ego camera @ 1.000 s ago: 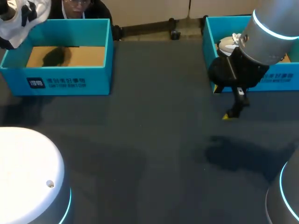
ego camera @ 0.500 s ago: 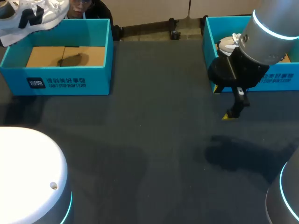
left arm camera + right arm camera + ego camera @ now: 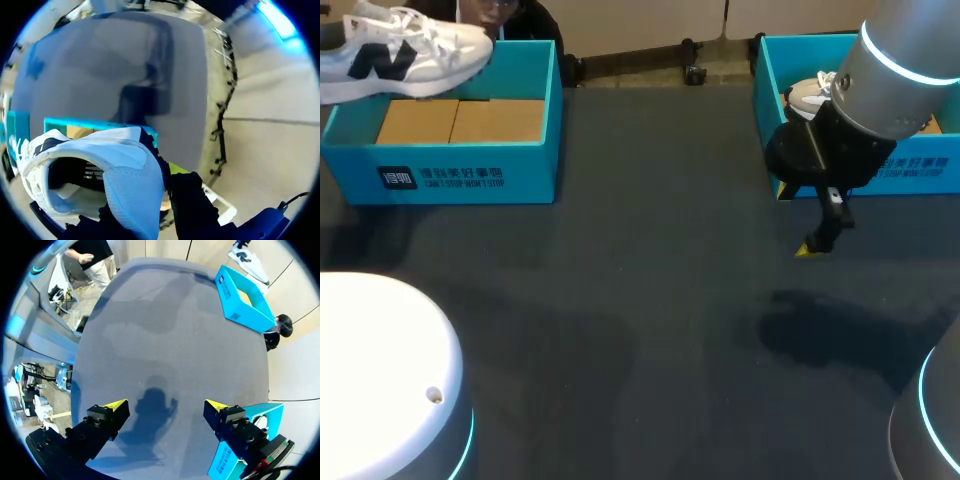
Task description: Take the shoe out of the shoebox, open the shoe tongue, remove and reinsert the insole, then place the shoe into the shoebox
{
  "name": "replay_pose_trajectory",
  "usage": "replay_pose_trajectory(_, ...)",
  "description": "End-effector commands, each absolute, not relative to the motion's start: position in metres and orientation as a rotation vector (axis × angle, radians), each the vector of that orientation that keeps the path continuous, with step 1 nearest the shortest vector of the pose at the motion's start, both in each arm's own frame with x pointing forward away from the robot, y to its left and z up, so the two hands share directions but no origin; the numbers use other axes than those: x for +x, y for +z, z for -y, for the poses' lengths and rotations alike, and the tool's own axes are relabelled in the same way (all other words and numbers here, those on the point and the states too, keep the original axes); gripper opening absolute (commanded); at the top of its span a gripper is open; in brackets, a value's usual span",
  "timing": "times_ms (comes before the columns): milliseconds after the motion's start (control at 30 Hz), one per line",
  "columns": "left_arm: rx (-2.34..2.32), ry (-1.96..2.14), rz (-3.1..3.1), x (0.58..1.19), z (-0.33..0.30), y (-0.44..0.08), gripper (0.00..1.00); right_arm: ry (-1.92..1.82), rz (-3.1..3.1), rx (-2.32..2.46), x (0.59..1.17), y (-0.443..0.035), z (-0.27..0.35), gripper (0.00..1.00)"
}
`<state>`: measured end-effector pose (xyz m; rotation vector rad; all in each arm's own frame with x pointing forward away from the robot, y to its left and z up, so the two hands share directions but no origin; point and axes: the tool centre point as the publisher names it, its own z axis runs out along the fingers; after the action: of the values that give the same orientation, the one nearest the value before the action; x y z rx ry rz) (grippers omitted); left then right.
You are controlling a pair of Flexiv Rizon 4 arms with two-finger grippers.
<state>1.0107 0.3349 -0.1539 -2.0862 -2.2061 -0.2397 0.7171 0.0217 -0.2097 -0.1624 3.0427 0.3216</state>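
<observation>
Step 1 looks almost done: the white mesh sneaker with a dark side logo [image 3: 405, 55] is out of the left teal cardboard shoebox [image 3: 450, 178]. It hangs in the air over the box's far-left corner, sole down, toe toward the table's middle. The box's brown floor shows w/ no shoe on it. The left gripper [image 3: 145, 197] pinches the sneaker at the heel collar. In the left wrist view one finger is outside the heel w/ its yellow tip showing, and the other seems to go inside the opening, so the heel fabric is held from both sides.

Not yet done: setting the sneaker on the dark grey table cover [image 3: 650, 320], opening the tongue, insole out & back in, then sneaker back into the box. I.e. most of the task is left.

Around: the right gripper [image 3: 167, 407] hovers over the table just in front of the right teal shoebox [image 3: 920, 172], fingers spread wide, nothing btw them. A second light-coloured shoe [image 3: 808, 92] lies in that box, partly hidden behind the right arm [image 3: 895, 70].

In the way: the left box's near wall stands btw the sneaker and the open table, so the sneaker probably must pass over it. The right gripper is well apart from the sneaker, and the tongue & insole work probably needs both.
</observation>
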Motion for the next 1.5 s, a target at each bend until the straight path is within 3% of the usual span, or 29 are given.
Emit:
replay_pose_trajectory(33,-2.166,-0.254,2.144,1.004,-0.337,-0.154,0.00,0.318,-3.043,-0.163,0.718,-0.211,-0.023,1.00)
replay_pose_trajectory(1500,-2.206,-0.318,2.159,1.097,-0.313,-0.251,0.00,0.318,-3.043,-0.163,0.718,-0.211,-0.023,1.00)
